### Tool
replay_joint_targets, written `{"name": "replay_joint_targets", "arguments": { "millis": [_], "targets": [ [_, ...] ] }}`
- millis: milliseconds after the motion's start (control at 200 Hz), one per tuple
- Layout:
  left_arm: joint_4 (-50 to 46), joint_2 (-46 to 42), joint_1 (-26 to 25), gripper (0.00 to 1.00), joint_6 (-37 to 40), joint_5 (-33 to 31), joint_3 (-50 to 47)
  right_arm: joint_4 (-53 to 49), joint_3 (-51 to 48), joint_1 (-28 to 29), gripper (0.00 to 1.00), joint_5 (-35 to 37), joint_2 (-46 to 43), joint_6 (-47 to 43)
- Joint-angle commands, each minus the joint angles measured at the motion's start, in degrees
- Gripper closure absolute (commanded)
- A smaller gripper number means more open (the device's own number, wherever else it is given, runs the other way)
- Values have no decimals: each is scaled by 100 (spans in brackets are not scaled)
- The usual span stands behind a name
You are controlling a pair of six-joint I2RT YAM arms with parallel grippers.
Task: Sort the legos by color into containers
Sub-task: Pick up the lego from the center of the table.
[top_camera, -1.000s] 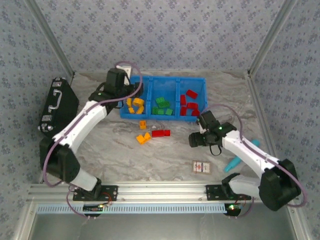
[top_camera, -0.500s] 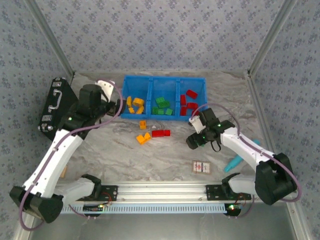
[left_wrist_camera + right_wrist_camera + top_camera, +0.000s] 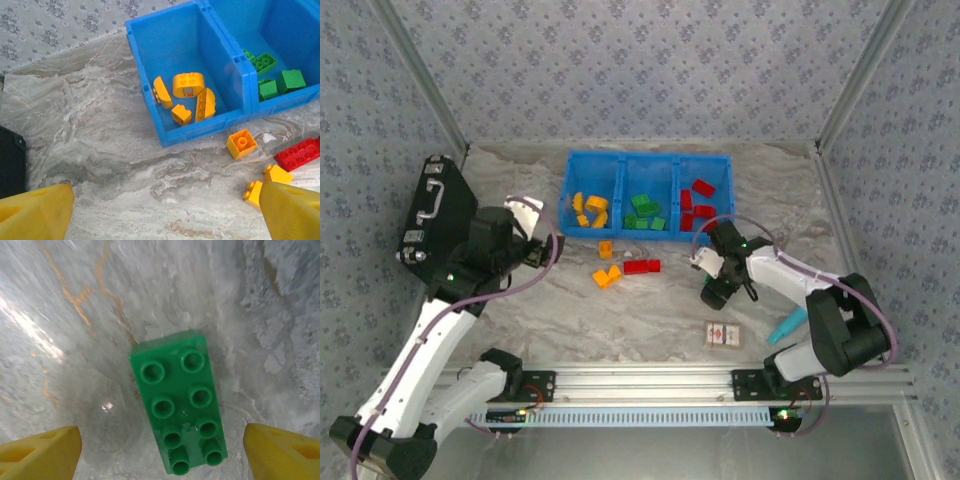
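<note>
left pincer (image 3: 162, 215) hangs spread wide and empty over the surface (image 3: 100, 125), just short of the blue bin (image 3: 200, 131). right pincer (image 3: 160, 447) gapes wide too, with a green lego (image 3: 179, 407) lying flat between its fingers, untouched. Bin compartments hold yellow, green and red separately. Some orange legos (image 3: 607, 276) and a red lego (image 3: 642, 266) lie loose in front.

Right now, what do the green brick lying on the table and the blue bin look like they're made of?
Green brick: probably hard moulded plastic, glossy; small glints show on its top, among the round studs. Blue bin: probably rigid plastic too, smooth with a slight sheen, with thin moulded walls and dividers.
</note>
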Motion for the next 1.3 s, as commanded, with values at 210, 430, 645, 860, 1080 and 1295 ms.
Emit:
{"name": "replay_joint_targets", "arguments": {
  "millis": [210,430,645,860,1080,1295],
  "targets": [
    [695,-547,51,3,241,-257,-621,255,-32,-164,19,314,141,-234],
    [732,-447,51,3,254,-295,-612,514,-32,-100,27,491,414,-318],
    [742,-376,51,2,280,-394,-595,308,103,58,37,672,559,-293],
    [703,-303,51,2,252,-340,-515,99,192,86,55,725,703,-246],
    [723,-280,51,2,139,-192,-326,-28,338,167,60,778,505,-223],
    [787,-255,126,2,175,-199,-412,-456,624,314,63,612,-34,-293]
  ]
}}
